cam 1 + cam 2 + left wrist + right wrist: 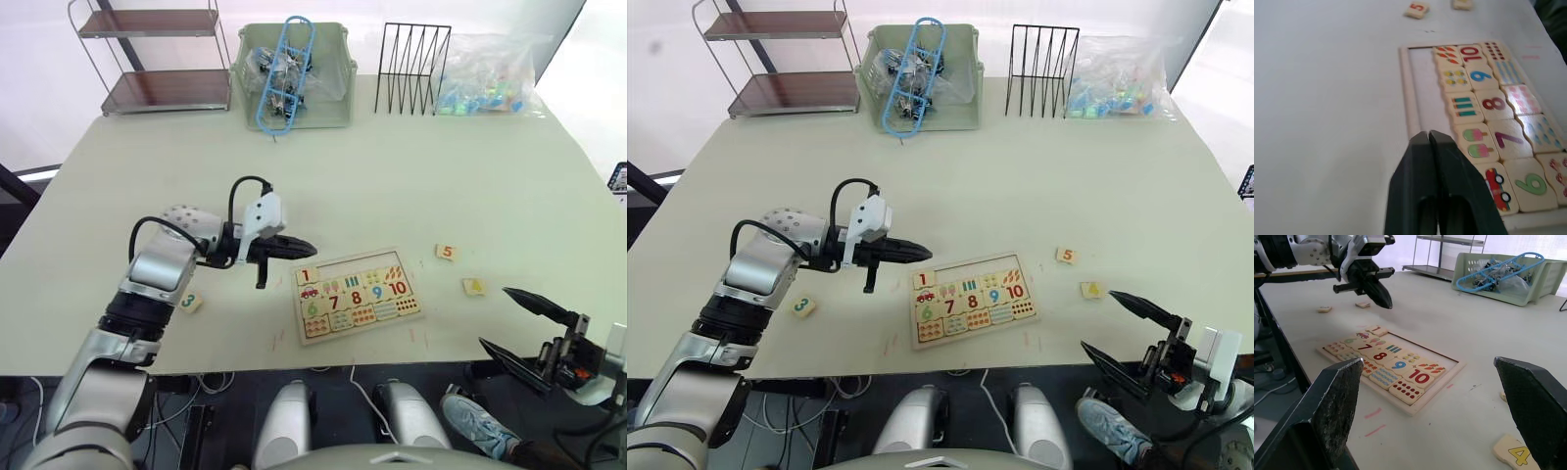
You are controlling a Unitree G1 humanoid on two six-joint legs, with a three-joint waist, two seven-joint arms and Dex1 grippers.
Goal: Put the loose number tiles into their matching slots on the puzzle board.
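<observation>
Left end effector [306, 246] clenched, empty, at the puzzle board's [358, 294] 10 o'clock corner above tile 1 [308, 275]. Right end effector [506, 318] released, empty, at 4 o'clock off the board.

Surface [411, 186]: puzzle board [359, 294] lies near the front edge, about centre. On the board, tile 1 [308, 275] sits in the leftmost slot of the far row; the remaining slots [353, 265] of that row lie to its right.

Right of the board: tile 5 [447, 252], and nearer the front edge, tile 4 [473, 286].

Left of the board, well apart: tile 3 [190, 303], beside the left arm.

Left hand [294, 246]: above the surface just left of and behind the board's far-left corner.

Right hand [516, 324]: off the front edge, right of the board.

Back edge, left to right: shelf rack [157, 54], bin [292, 76], wire rack [412, 69], bag [490, 76].
</observation>
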